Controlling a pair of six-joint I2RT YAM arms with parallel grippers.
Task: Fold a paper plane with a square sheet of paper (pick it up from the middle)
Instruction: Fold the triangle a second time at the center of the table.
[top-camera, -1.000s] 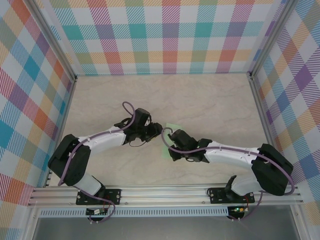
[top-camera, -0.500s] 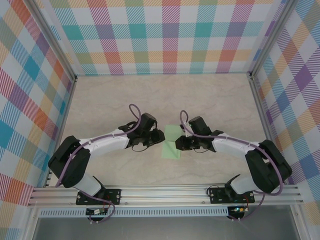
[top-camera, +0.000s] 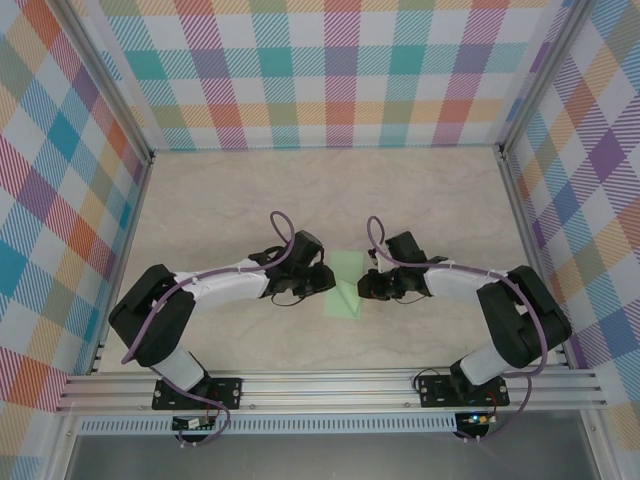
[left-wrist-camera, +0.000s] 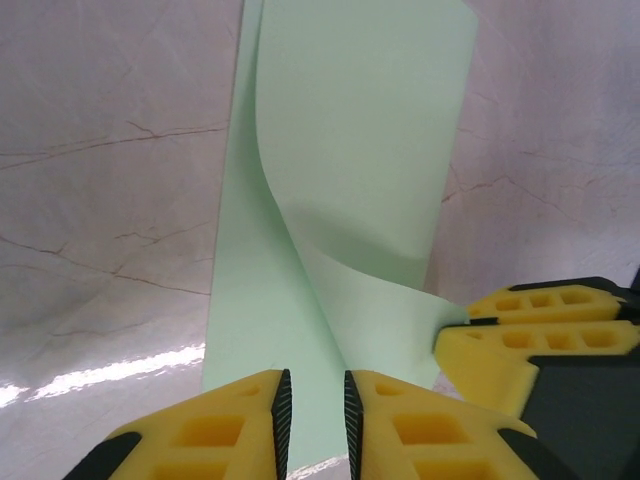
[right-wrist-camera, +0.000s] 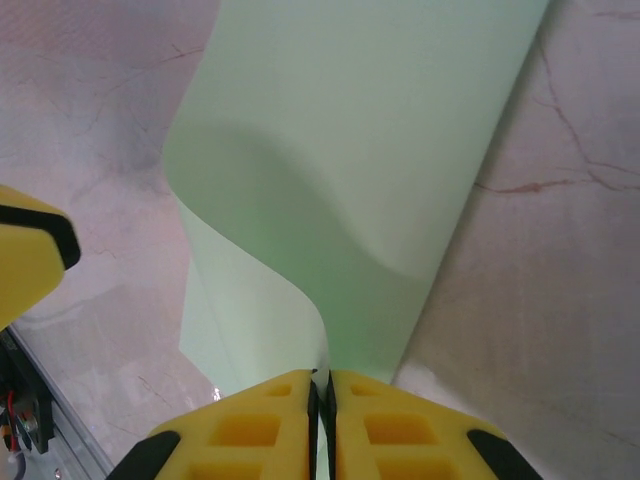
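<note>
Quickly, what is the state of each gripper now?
Left gripper: slightly open, empty, both fingers above the square sheet of paper.
Right gripper: closed, pinching the same sheet.

Ahead of the right gripper (right-wrist-camera: 322, 415) the square sheet of paper (right-wrist-camera: 370, 150) runs off the picture's top edge, its near rim vanishes between the closed fingers (right-wrist-camera: 250, 425), and from overhead the left gripper (top-camera: 322, 279) and the right one cover the sheet's flanks.
</note>
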